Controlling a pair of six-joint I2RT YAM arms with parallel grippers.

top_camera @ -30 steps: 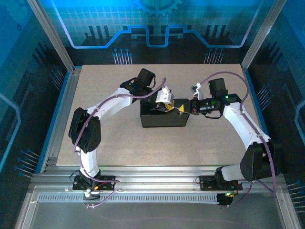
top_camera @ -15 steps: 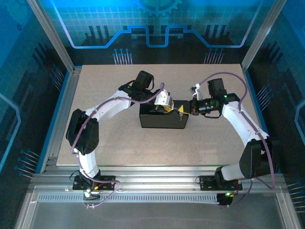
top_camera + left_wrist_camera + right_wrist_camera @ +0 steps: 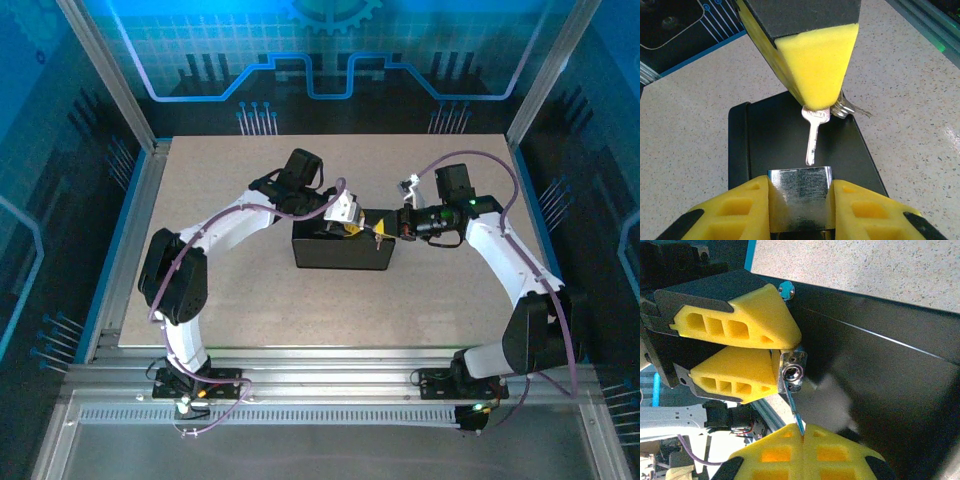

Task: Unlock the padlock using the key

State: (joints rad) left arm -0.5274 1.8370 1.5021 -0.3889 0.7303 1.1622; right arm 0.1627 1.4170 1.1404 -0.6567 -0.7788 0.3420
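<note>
A small shiny metal padlock [image 3: 800, 192] is clamped between the yellow pads of my left gripper [image 3: 800, 189], which is shut on it above the black box [image 3: 765, 135]. My right gripper [image 3: 802, 432] is shut on the head of the thin silvery key [image 3: 812, 134], blade pointing at the lock. In the right wrist view the key [image 3: 794, 409] reaches the padlock [image 3: 792, 371], its tip at the face just beside the round keyhole. I cannot tell whether the tip is inside. From above, the left gripper [image 3: 348, 215] and right gripper [image 3: 385, 228] meet over the box [image 3: 340, 255].
A ring with spare keys [image 3: 846, 107] hangs behind the right gripper's pad. The black box sits mid-table on the speckled tabletop [image 3: 250, 310]. Metal frame rails [image 3: 130, 220] border the table on both sides.
Both grippers stayed almost in place over the box, and the key came no visibly closer to the padlock. In the last half second almost nothing moved.
</note>
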